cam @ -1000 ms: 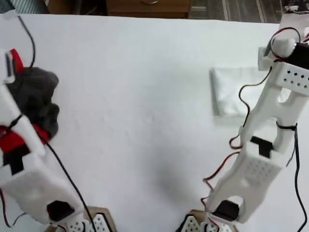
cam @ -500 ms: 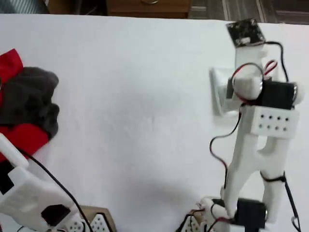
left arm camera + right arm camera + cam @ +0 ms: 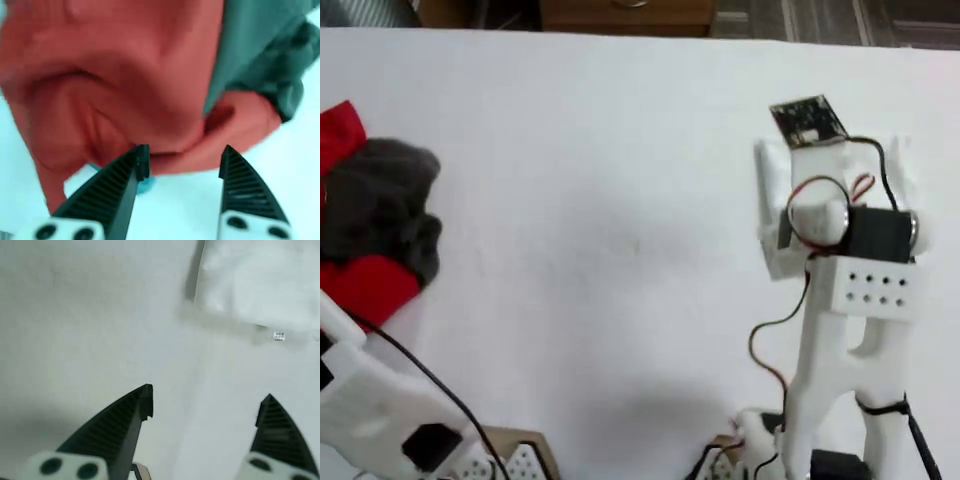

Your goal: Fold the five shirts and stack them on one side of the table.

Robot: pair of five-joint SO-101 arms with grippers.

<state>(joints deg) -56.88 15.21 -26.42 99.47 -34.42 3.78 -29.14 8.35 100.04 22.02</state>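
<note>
The job looks to be between shirts. One white shirt (image 3: pixel 255 285) lies folded flat on the counter (image 3: pixel 75 315), ahead of the right tool (image 3: pixel 208 392) and beyond its tips, where the stack appears to be starting. The unfolded heap waits in front of the left tool (image 3: pixel 185 150).

That tool's jaws stand wide apart and hold nothing. The rumpled lower edge of the red shirt (image 3: pixel 115 85) sits right at its tips, reaching across the gap between them. Whether cloth and tips touch cannot be told. The grey shirt (image 3: pixel 260 50) lies farther off, overlapping the red one on the far side.

The right tool is likewise spread wide and empty, hanging over bare counter short of the white shirt.

The next move likely falls to the left tool. It calls for closing on the red edge alone, then drawing that shirt clear of the grey one onto open counter for spreading.
</note>
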